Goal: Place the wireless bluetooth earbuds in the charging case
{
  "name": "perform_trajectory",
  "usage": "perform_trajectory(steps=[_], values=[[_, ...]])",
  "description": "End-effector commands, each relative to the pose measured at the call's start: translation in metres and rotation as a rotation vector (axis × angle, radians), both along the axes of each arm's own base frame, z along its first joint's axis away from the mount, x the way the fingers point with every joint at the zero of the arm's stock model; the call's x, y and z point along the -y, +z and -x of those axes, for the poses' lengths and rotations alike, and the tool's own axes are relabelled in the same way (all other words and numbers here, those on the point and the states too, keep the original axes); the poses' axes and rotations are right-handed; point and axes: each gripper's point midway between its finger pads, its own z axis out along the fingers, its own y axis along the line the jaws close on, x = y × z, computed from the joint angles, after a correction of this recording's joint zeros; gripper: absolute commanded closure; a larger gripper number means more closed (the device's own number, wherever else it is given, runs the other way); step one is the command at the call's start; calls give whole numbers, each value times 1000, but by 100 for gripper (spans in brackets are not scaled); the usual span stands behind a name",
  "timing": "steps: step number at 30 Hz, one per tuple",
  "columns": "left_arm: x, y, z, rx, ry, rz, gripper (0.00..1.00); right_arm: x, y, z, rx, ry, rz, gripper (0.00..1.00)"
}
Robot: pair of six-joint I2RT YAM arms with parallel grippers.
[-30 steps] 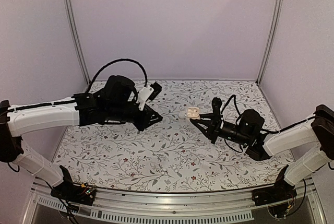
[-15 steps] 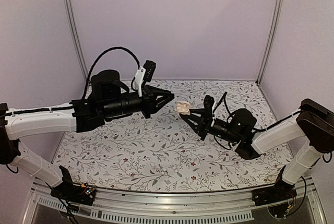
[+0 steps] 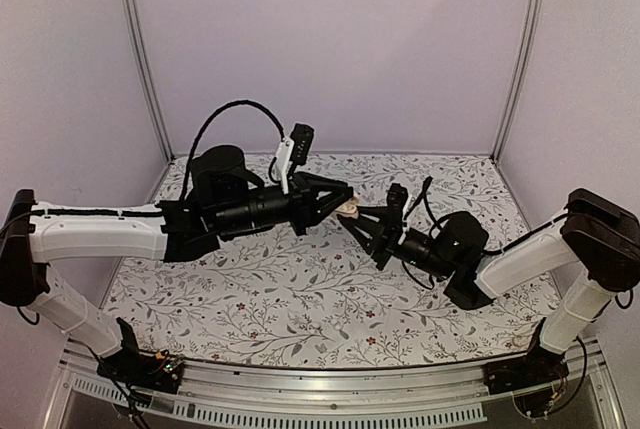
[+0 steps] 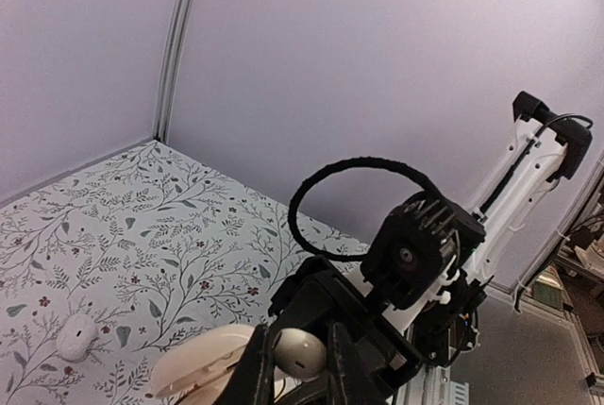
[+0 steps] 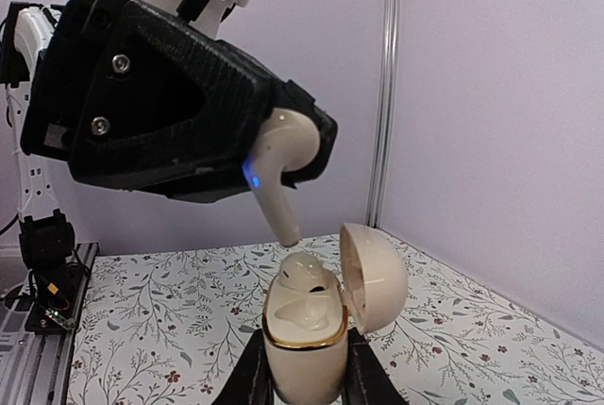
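My right gripper [image 5: 304, 379] is shut on the cream charging case [image 5: 302, 348] and holds it upright above the table, its lid [image 5: 377, 278] hinged open to the right. One earbud [image 5: 310, 273] sits in the far socket; the near socket [image 5: 307, 312] is bare. My left gripper [image 4: 300, 367] is shut on the head of a second white earbud [image 5: 283, 174]. Its stem, lit blue, points down, with the tip just above the case's opening. In the top view both grippers meet mid-table, the left gripper [image 3: 343, 201] against the case [image 3: 349, 210].
A small white oval lump [image 4: 75, 337] lies on the floral tabletop [image 3: 300, 289], seen only in the left wrist view. Lilac walls and metal posts [image 3: 140, 59] close in the back and sides. The right arm's cable loop [image 4: 363, 207] arches behind the case.
The left gripper swung up and to the right with its earbud. The right gripper carried the open case left and up to meet it. The earbud now hangs right over the case.
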Motion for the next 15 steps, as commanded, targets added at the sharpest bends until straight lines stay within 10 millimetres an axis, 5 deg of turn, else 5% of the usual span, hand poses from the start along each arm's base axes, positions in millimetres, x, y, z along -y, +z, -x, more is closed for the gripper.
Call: perform_trajectory(steps=[1,15], values=[[9,-1,8,-5,-31,31,100,-4,22,-2,30,-19,-75,100],[11,-8,4,-15,-16,18,100,-1,40,3,29,-7,-136,100]])
